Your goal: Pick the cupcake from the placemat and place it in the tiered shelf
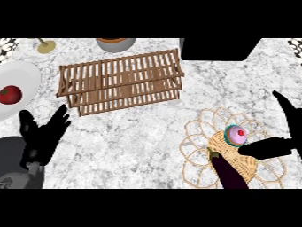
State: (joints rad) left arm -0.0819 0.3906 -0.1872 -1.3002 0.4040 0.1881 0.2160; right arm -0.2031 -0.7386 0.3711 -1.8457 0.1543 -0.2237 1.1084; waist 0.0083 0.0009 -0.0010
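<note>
The right hand is seen at the right of the view with its fingers spread wide: the long fingers are stretched up and away toward the counter's far side, while the thumb is pushed out sideways to the left, its tip just beside the cupcake. Nothing is held by it (whether the thumb actually touches the cupcake cannot be told). The cupcake is seen from above as a round shape, so no long axis is shown; its pink frosting and red top are turned up toward the view. It is set on the woven placemat, near the middle, left of the right hand's thumb and well below and left of the extended fingers. A dark eggplant is laid on the same placemat, just below the cupcake. The wooden tiered shelf is placed well apart, up and to the left. The left hand is rested open at the left, fingers up, holding nothing.
</note>
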